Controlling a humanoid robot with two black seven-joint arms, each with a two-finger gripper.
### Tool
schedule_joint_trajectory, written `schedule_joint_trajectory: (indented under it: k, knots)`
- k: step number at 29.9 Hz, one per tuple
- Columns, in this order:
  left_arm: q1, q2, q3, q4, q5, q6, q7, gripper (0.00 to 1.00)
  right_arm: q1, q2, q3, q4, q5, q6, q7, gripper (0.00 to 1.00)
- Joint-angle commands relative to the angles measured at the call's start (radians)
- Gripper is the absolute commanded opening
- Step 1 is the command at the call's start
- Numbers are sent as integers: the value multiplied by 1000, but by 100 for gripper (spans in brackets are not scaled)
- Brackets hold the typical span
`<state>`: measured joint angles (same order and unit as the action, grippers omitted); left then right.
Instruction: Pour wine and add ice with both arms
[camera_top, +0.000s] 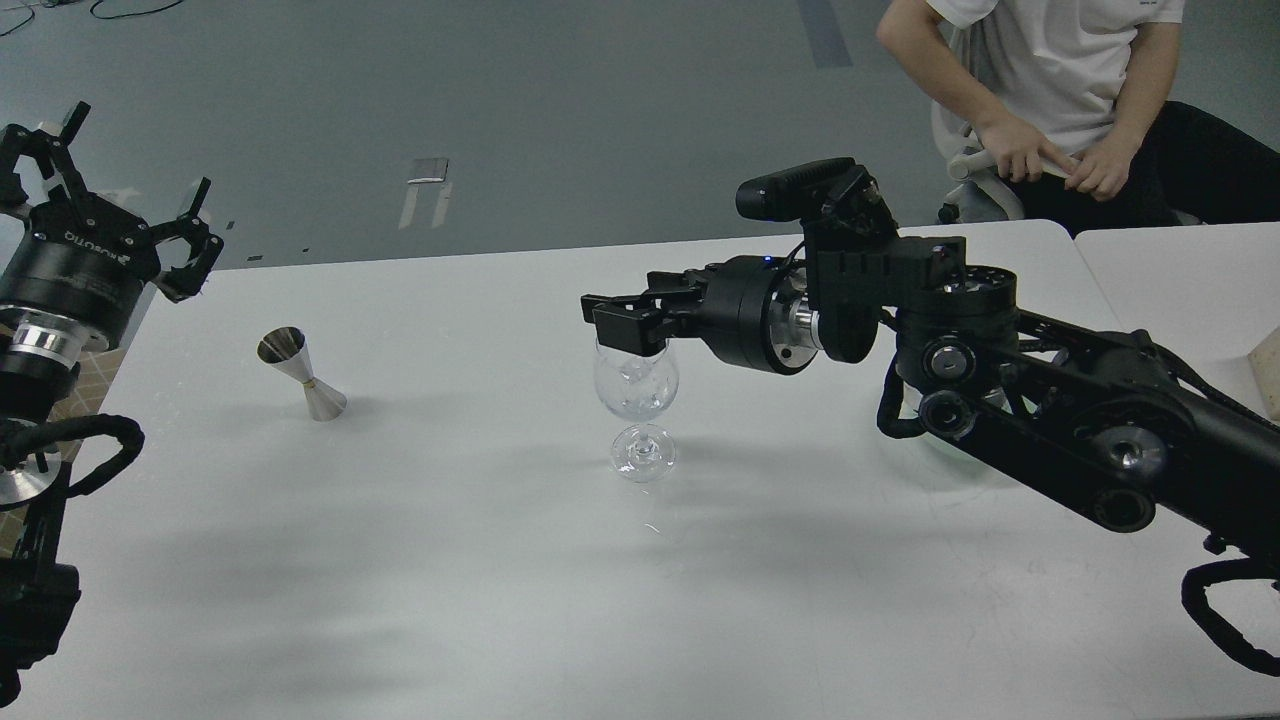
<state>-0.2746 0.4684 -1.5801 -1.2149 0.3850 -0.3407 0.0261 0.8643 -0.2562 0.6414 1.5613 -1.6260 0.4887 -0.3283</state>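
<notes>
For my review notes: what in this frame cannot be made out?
- Head view: the wine glass rim is partly covered by the right gripper.
- What the wine glass holds, if anything, and to what level, is unreadable; clear contents wouldn't show in clear glass.
- The ice count in the bowl is hidden by the right arm.
- The person is cut off by the top edge.

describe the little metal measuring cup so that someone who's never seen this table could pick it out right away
Start at the white table and look to its left part, well left of the wine glass. There a small steel jigger stands alone. It is the only metal, hourglass-shaped thing there; the glass is clear and stemmed.
</notes>
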Motion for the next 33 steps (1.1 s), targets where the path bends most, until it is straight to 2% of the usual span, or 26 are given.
schedule_joint_trajectory:
  k: [1, 5, 19, 26, 31, 33]
  knots:
    - [0, 1, 0, 0, 0, 0, 0, 97, -1, 2, 3, 0, 0, 0, 0, 98]
    - [0, 3, 0, 0, 0, 0, 0, 97, -1, 11, 32, -1, 0, 0, 0, 98]
    - [2, 0, 6, 2, -5, 0, 2, 98, -39, 120, 501, -24, 3, -2, 8, 100]
    - [0, -4, 2, 6, -6, 3, 0, 98, -108, 170, 679, -40, 46, -120, 12, 100]
    - [-17, -4, 11, 49, -5, 0, 14, 98, -160, 170, 810, -92, 251, -205, 14, 100]
    - [-23, -4, 9, 57, -6, 0, 14, 98, -160, 164, 875, -171, 386, -229, 15, 100]
